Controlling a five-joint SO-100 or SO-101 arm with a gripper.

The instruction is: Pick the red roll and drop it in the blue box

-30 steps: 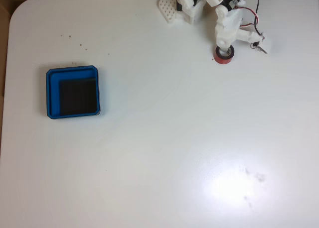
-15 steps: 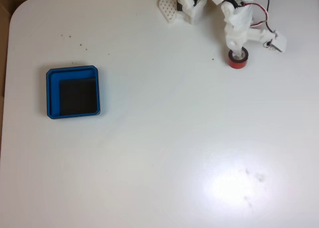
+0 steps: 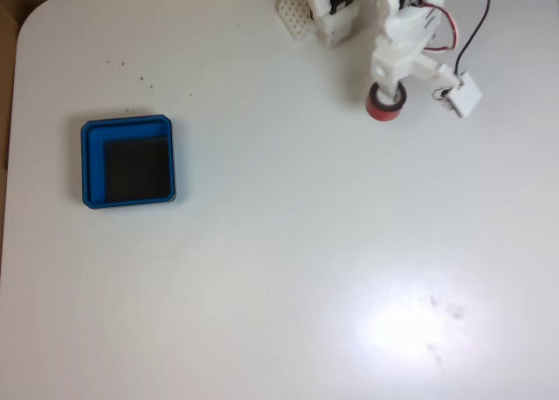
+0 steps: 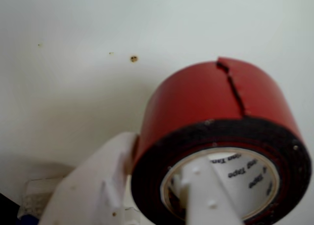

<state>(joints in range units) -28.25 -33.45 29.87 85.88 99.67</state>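
The red roll [image 3: 385,107] is right of the middle of the white table in the fixed view, just under the white arm. My gripper [image 3: 387,97] is shut on it. In the wrist view the red roll [image 4: 216,117] looms close, red outside, dark face, pale core. One white finger [image 4: 208,198] sticks into the hollow centre and the other finger [image 4: 95,185] presses the red outer side from the left, so my gripper [image 4: 149,188] pinches the roll's wall. The blue box [image 3: 87,164], with a black bottom, sits far off at the table's left side.
The arm's white base [image 3: 323,7] stands at the table's far edge. A small white module [image 3: 461,94] is held on the gripper by a white bracket, right of the roll. Small dark specks [image 3: 122,65] dot the tabletop above the box. The table's rounded corner [image 3: 26,20] is at top left.
The gripper with the roll first swung to the right, then back to the left; the roll now sits about where it was a second ago. The box has not moved.
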